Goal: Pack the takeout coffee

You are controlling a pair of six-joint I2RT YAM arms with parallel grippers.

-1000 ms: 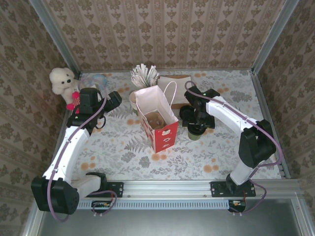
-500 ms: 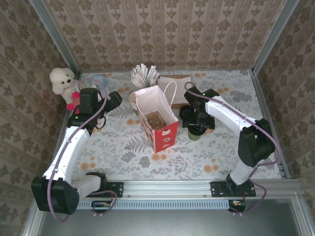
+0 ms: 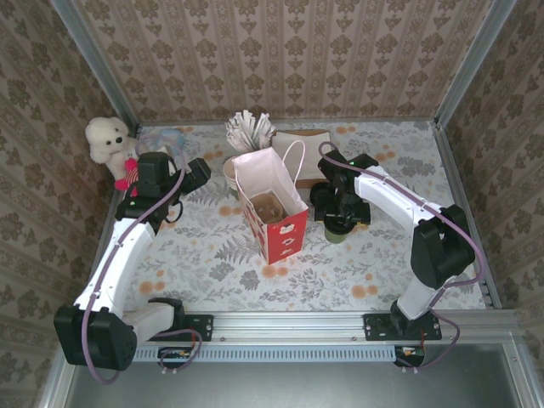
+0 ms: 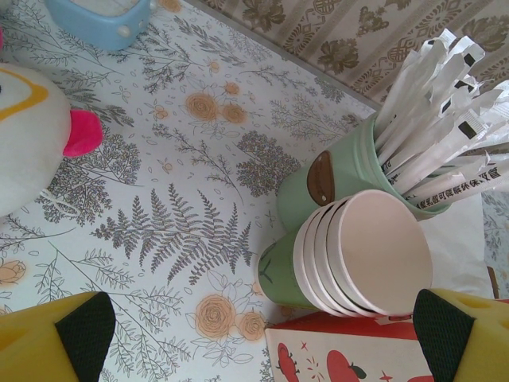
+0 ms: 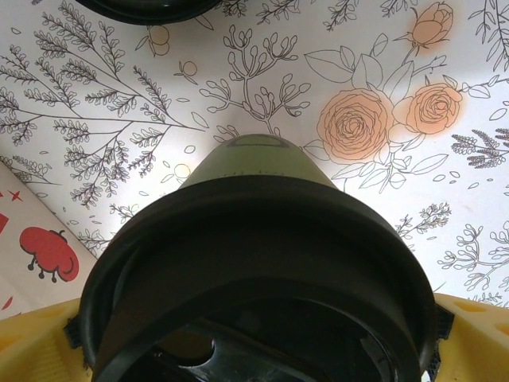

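The takeout coffee [image 5: 254, 239] stands upright on the flowered counter [image 3: 212, 255], just right of the red and pink paper bag [image 3: 274, 212] and close to my right arm's wrist. I have the right tool [image 5: 256, 326] spread wide, with one yellow finger on either side of the cup's dark lid; I cannot tell whether the pads touch it. A flat black lid [image 5: 147, 6] lies beyond the cup. On the other side of the bag, my left tool [image 4: 262, 330] is also spread wide and holds nothing. It points at a stack of cream-lined cups [image 4: 350, 255] and a green cup of wrapped straws [image 4: 433, 119]. A white plush toy [image 3: 109, 140] sits in the far left corner.
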